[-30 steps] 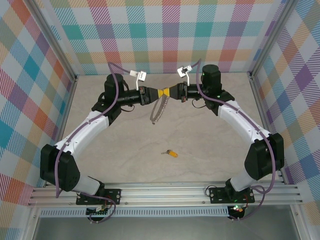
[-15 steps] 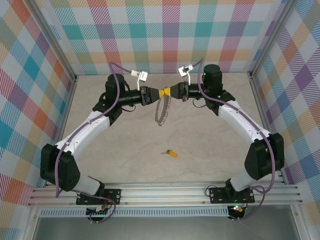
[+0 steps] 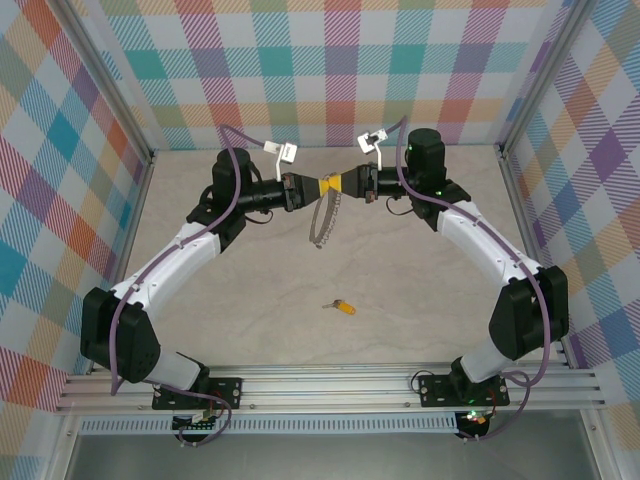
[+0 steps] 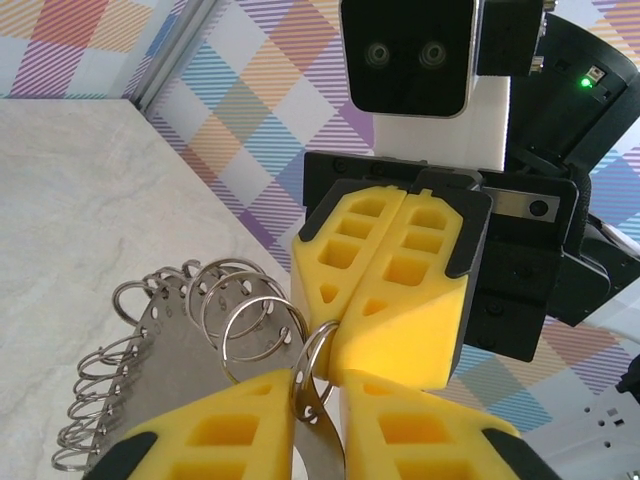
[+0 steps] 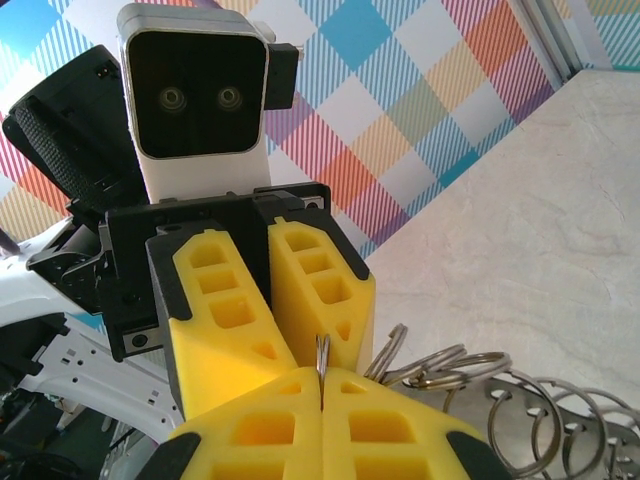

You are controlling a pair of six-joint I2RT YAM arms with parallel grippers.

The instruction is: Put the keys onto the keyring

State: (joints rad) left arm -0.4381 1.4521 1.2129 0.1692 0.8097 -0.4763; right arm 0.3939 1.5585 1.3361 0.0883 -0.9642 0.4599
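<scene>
Where left claw (image 3: 322,185) and right claw (image 3: 340,183) meet, upper centre of the top view, the keyring (image 3: 322,218) is hung limp.
The key (image 3: 343,306) is seen lower centre on the desk (image 3: 250,300).
Left wrist: left claw (image 4: 318,405) is closing on a thin loop.
Right wrist: right claw (image 5: 322,400) is closed on one.
The keyring is judged light and slippery, so single loops are to be pinched.

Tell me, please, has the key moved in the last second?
No; the key lies at the same spot, just as far from the front rail.
</scene>
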